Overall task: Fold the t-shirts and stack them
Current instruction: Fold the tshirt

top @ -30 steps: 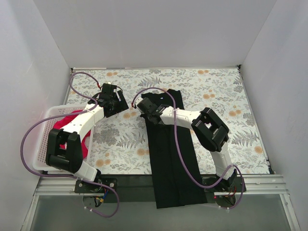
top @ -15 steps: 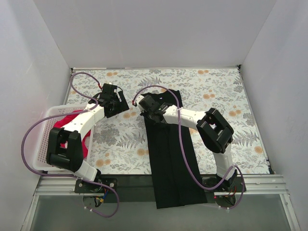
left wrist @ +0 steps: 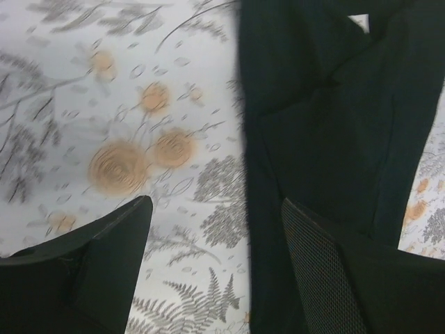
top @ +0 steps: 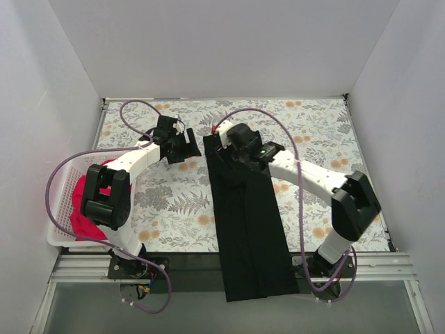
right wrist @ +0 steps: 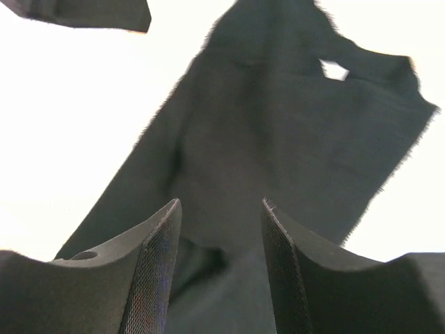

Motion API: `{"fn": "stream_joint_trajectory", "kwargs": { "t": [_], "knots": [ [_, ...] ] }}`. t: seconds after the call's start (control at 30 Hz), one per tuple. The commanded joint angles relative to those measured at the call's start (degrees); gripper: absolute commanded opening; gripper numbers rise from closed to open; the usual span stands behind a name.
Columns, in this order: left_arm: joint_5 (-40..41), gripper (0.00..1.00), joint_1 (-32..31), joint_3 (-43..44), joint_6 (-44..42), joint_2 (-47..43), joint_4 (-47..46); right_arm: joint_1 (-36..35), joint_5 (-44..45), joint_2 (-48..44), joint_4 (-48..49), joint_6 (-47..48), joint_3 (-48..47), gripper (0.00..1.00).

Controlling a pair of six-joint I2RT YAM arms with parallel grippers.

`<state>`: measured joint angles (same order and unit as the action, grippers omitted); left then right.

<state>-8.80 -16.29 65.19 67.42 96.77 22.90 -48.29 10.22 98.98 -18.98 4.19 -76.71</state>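
Red-pink soft t-shirt (top: 85, 205) in a white plastic lattice basket (top: 59, 240). Our left hand (left wrist: 215, 209), wide open and empty, hovers beside the black cloth t-shirt (top: 247, 223), a long folded strip on the floral table (top: 313, 132). Our right hand (right wrist: 221, 203), parted and empty, hangs over its collar end. Limp, light: we'd pinch collar corners.

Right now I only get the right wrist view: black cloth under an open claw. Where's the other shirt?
Observer: The red-pink t-shirt lies bunched in the white basket at the left edge of the table.
Operator: Is the black one all on the table?
Observer: No. The black t-shirt is a long narrow strip; its near end reaches past the table's near edge.
Operator: Left claw?
Observer: The left claw is open at the strip's left edge, near its far end, holding nothing.
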Motion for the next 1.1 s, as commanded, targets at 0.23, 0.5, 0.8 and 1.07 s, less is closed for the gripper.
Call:
{"fn": "stream_joint_trajectory", "kwargs": {
  "t": [0.23,0.5,0.8,1.07],
  "knots": [
    [-4.6,0.71,-6.3,11.9,-19.4,10.6,-5.8,10.4,-4.9,-19.2,3.4,-7.3,19.9,0.57],
    [-6.5,0.63,-6.9,16.5,-23.3,18.3,-5.9,11.5,-6.8,-27.7,4.7,-9.7,27.9,0.57],
    [-6.1,0.63,-7.6,18.8,-25.0,19.6,-6.0,11.9,-7.4,-28.8,4.9,-10.0,28.9,0.57],
    [-3.9,0.59,-8.7,18.9,-25.9,18.8,-6.1,12.0,-7.7,-29.1,5.2,-9.9,29.4,0.56]
  ]
}}
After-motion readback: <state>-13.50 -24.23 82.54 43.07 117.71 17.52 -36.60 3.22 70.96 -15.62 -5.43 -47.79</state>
